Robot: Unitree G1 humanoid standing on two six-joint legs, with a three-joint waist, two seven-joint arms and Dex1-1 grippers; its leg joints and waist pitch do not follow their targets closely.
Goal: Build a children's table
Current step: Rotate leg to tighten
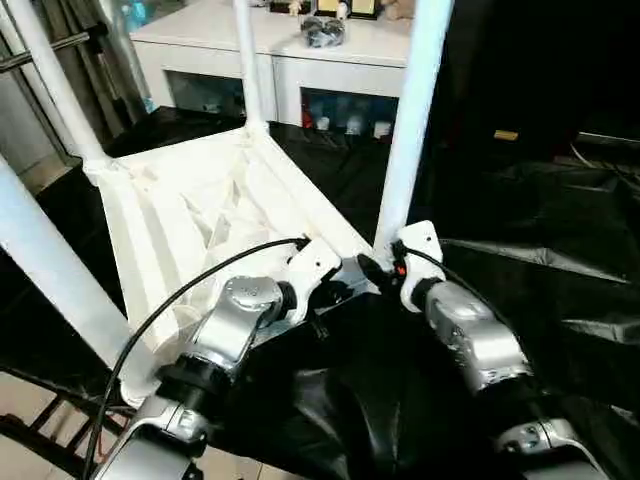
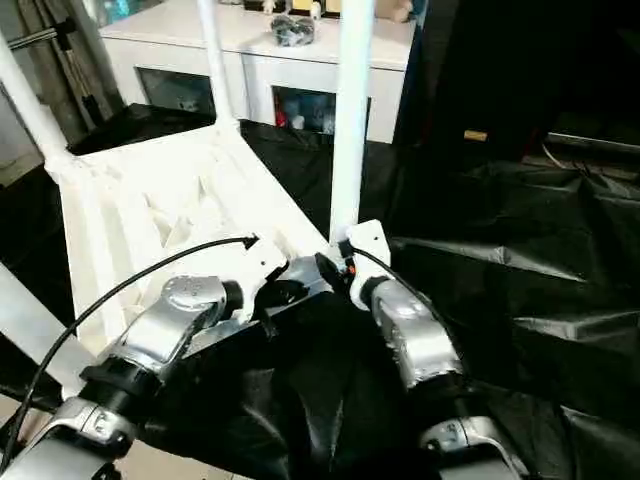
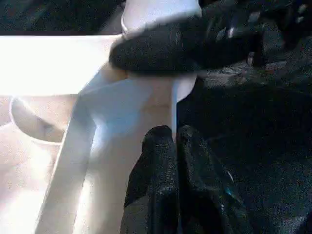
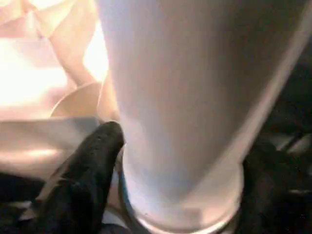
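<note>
The children's table (image 1: 200, 220) lies upside down on the black-draped work table, its ribbed underside facing up. Its white tubular legs stand up from the corner sockets. My right gripper (image 1: 385, 268) is at the base of the near right leg (image 1: 410, 130). Its black fingers (image 4: 83, 170) sit on either side of that leg, pressed against it just above the socket. My left gripper (image 3: 174, 134) is shut on the thin edge of the top's white rim, pinching it between its fingers beside the same corner. Other legs rise at the far corner (image 1: 245, 60) and on the left (image 1: 50, 270).
A white cabinet (image 1: 220, 40) with small items on top stands behind the work table. Crumpled black drape (image 1: 540, 260) covers the surface to the right. A black cable (image 1: 180, 290) loops over my left forearm. Bare floor (image 1: 20, 400) and a black frame show at the lower left.
</note>
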